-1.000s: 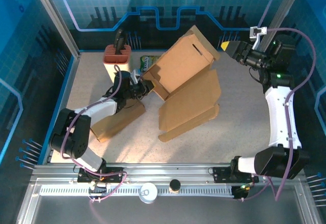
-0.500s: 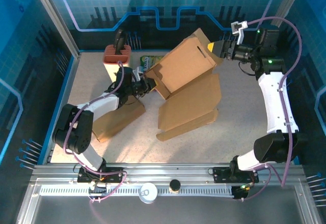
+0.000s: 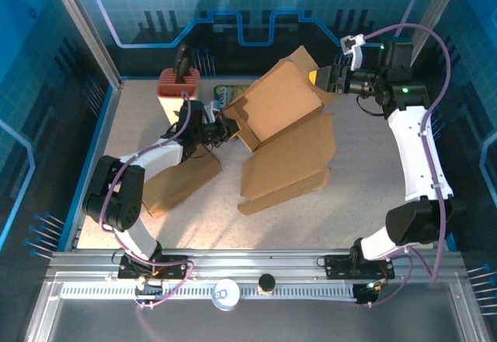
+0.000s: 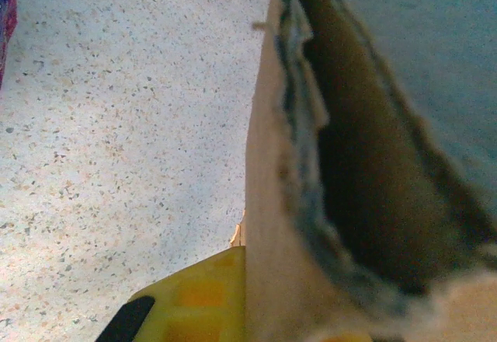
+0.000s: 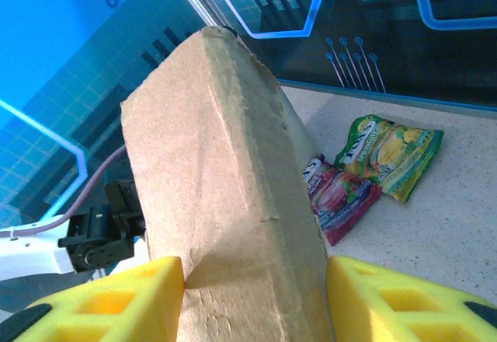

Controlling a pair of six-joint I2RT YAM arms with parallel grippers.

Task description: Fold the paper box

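Here, the brown cardboard paper box (image 3: 279, 136) lies in the middle, its far part tipped up; the left gripper (image 3: 224, 130) pinches its left edge, likely to steady it; the right gripper (image 3: 314, 78) hugs the far-right flap (image 5: 233, 202), ready to bend it.

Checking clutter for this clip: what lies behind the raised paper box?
A green snack packet and a pink packet lie on the table behind the paper box. The box hides part of the pink one.

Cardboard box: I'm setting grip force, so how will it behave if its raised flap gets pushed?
Probably light: the cardboard box stands tilted, held at a corner by the left gripper. Likely to hinge at its creases; its frayed edge suggests soft board.
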